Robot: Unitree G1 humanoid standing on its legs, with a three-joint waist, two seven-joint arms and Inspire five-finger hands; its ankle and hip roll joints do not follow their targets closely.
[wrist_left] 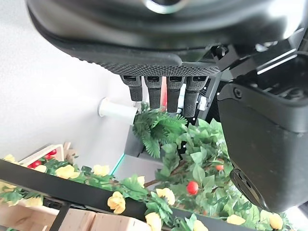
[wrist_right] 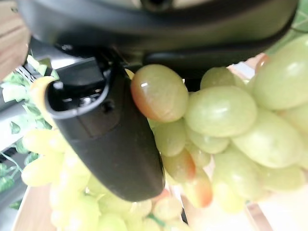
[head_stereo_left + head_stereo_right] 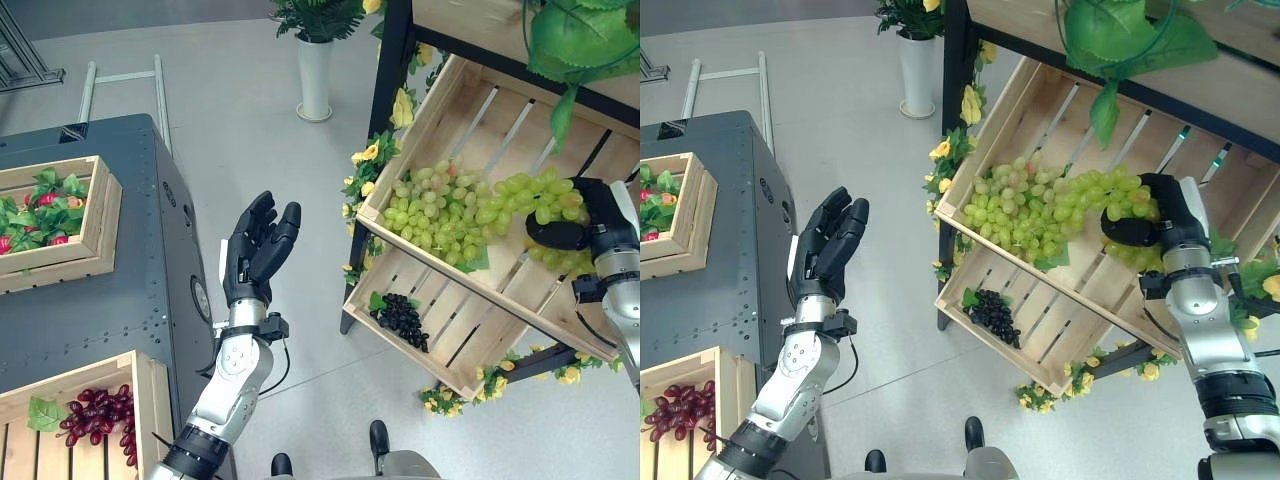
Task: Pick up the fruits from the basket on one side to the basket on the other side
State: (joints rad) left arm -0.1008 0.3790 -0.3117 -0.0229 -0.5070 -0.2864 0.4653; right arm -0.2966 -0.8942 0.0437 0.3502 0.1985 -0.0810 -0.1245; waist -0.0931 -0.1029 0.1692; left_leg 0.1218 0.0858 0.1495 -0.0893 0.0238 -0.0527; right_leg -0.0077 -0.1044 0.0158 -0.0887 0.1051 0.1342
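On the slanted crate, I have my right hand curled round a bunch of green grapes among the pile; I'm now letting the bunch go. My left hand hangs open-fingered, holding nothing, beside the bench.

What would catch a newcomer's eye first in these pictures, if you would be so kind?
Probably the green grapes heaped in the upper slanted wooden crate, with the right hand curled over the bunch at its right end. Next, the left hand raised open above the floor, and the dark grapes in the lower crate.
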